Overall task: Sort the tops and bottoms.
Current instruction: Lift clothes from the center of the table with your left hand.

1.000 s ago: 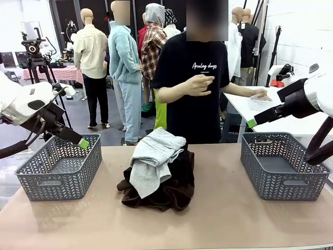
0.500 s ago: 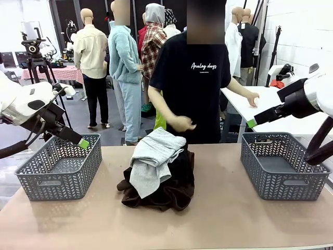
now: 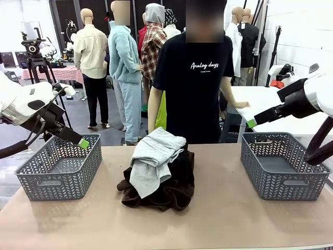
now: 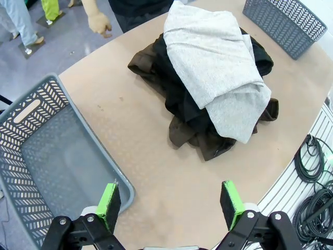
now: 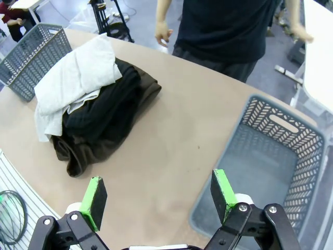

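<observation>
A pale grey-white top [image 3: 154,159] lies draped over a heap of dark bottoms [image 3: 167,188] in the middle of the table; the lowest piece is dark brown. The left wrist view shows the top [image 4: 216,62] on the dark bottoms [image 4: 187,112], and the right wrist view shows the same top [image 5: 73,78] and bottoms [image 5: 101,122]. My left gripper [image 3: 82,142] hangs open above the left basket's far rim, well left of the heap; its fingers [image 4: 109,202] hold nothing. My right gripper [image 3: 252,123] is open above the right basket, well right of the heap.
An empty grey lattice basket [image 3: 57,167] stands at the table's left and another empty one [image 3: 283,165] at its right. A person in a black T-shirt [image 3: 197,78] stands at the far edge behind the heap. Bare tabletop lies in front of the heap.
The person has lowered the raised hand to the side and stands straighter. Both arms and the clothes have stayed still.
</observation>
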`<state>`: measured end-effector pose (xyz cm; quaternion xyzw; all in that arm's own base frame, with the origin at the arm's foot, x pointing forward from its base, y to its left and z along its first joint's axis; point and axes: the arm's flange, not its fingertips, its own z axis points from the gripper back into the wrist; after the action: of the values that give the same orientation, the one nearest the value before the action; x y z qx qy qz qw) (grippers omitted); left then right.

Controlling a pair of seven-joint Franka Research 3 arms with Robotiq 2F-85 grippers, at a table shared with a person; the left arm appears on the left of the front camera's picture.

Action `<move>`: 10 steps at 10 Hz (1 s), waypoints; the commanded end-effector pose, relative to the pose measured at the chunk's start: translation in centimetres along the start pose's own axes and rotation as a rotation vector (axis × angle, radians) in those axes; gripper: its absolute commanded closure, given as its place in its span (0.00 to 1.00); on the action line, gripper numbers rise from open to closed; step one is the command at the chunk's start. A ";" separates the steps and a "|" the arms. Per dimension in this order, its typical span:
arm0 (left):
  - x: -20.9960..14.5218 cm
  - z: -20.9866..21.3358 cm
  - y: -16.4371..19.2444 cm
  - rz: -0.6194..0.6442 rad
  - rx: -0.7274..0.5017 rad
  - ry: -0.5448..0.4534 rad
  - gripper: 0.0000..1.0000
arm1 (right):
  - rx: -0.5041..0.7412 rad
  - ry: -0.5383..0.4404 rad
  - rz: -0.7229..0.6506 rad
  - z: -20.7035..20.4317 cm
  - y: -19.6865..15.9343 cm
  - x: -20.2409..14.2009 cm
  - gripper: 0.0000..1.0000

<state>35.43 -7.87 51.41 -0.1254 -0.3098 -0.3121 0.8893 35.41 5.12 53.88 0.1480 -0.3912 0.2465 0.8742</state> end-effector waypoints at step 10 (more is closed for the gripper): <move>-0.1 0.1 0.1 0.009 -0.008 -0.002 0.00 | 0.009 -0.008 -0.010 -0.1 0.1 0.1 0.00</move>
<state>35.43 -7.87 51.41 -0.1254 -0.3098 -0.3121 0.8893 35.41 5.12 53.88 0.1480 -0.3912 0.2465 0.8742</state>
